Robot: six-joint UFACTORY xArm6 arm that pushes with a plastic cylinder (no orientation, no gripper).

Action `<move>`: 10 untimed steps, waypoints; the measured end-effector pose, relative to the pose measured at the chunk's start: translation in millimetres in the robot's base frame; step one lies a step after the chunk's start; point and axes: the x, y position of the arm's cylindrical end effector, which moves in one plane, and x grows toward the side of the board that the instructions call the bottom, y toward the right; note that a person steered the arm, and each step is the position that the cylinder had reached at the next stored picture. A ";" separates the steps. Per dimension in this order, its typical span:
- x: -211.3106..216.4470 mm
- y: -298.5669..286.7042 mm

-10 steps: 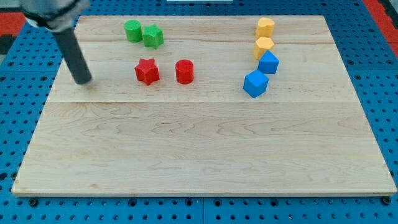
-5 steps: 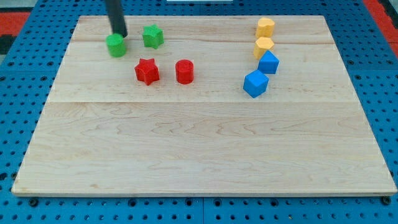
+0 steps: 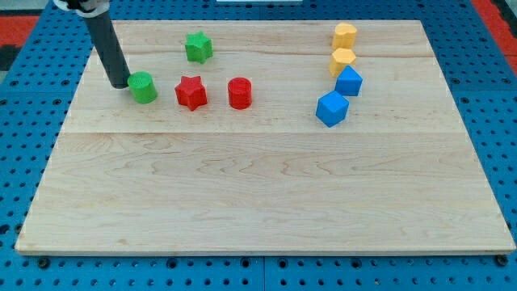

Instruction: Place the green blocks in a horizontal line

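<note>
A green cylinder block (image 3: 144, 87) sits at the view's upper left, level with the red blocks. A green star block (image 3: 198, 47) lies above and to the right of it, near the top edge. My tip (image 3: 119, 83) rests on the board just left of the green cylinder, touching or almost touching its left side. The dark rod rises from it toward the view's top left.
A red star (image 3: 191, 92) and a red cylinder (image 3: 240, 93) lie right of the green cylinder. Two yellow blocks (image 3: 344, 35) (image 3: 342, 60) and two blue blocks (image 3: 349, 81) (image 3: 332, 108) cluster at the upper right. The wooden board (image 3: 258, 194) lies on blue pegboard.
The green cylinder has gone down and left, from beside the green star to the red blocks' row. My tip went from the far left, over above the cylinder, to its left side.
</note>
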 end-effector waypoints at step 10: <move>-98.2 40.6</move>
